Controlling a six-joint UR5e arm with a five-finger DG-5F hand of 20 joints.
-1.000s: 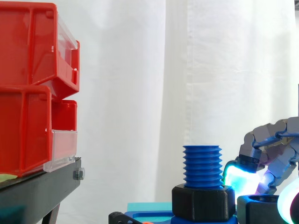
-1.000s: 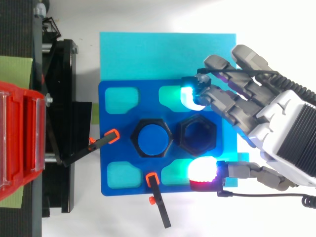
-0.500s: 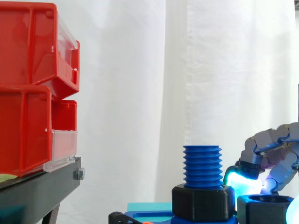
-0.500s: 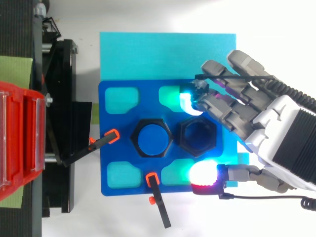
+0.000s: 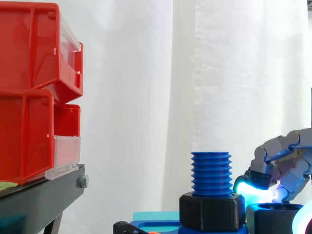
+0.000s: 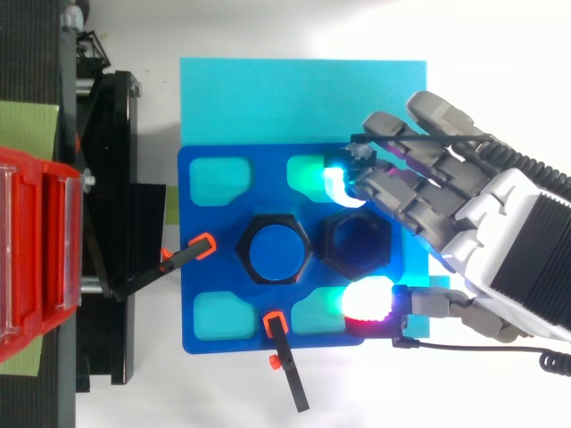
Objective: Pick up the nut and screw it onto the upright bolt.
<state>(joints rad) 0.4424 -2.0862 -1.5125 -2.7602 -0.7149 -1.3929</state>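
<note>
On a white bench (image 6: 268,27) before a white curtain (image 5: 146,97), the hand (image 6: 508,241) is clasping the nut (image 6: 357,242).
A cyan mat (image 6: 303,98) is lying on the bench and carrying a blue plate (image 6: 201,214); the black nut is sitting on that plate, just beside the upright blue bolt (image 5: 211,173). The fingers (image 6: 339,185) are curling round the nut from one side while the red-glowing thumb (image 6: 368,301) is pressing in at the opposite side. A black hex collar (image 5: 212,210) is ringing the bolt's foot, standing between the nut and two orange-tipped clamps (image 6: 192,252) at the plate's edges. Red bins (image 5: 29,97) are sitting stacked on a black stand (image 6: 111,223) beyond.
</note>
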